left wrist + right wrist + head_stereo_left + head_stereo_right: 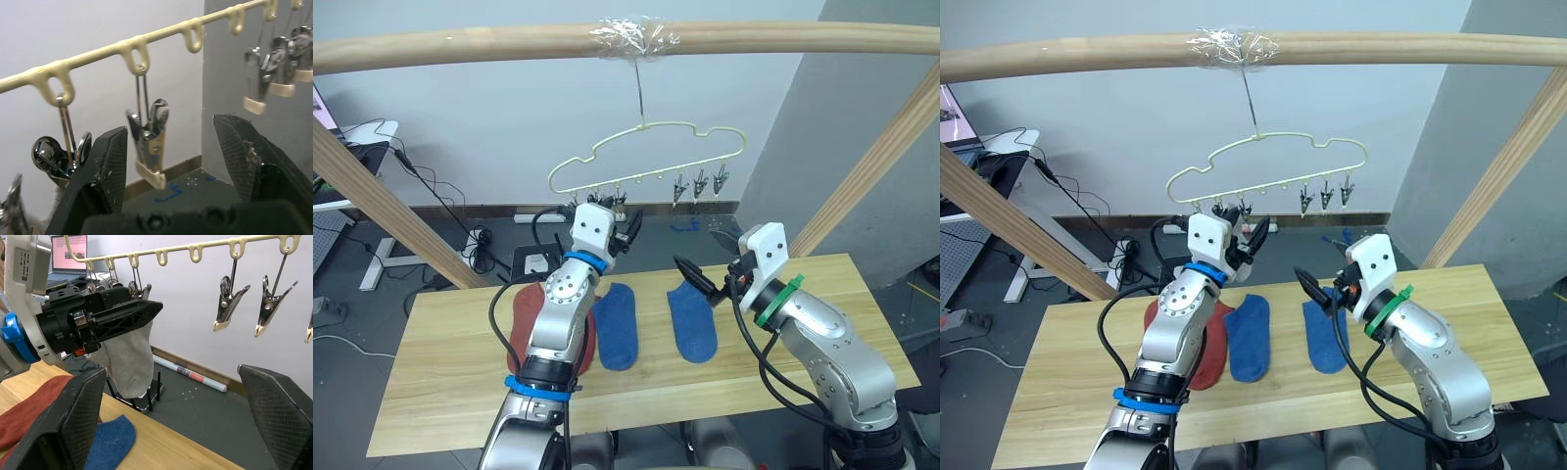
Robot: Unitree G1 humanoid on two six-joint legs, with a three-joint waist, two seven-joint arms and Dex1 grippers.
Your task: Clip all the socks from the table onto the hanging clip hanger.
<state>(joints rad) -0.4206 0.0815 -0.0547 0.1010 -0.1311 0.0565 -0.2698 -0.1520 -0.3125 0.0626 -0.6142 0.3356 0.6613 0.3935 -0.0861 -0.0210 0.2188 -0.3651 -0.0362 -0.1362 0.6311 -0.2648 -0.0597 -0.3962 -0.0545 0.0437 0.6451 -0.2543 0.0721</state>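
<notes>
Lying on the table, blue socks face grey walls.

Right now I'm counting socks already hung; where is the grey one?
The light grey sock hangs from a clip at the robot's-left end of the clip hanger, right behind the left gripper, above the table's back edge.
</notes>
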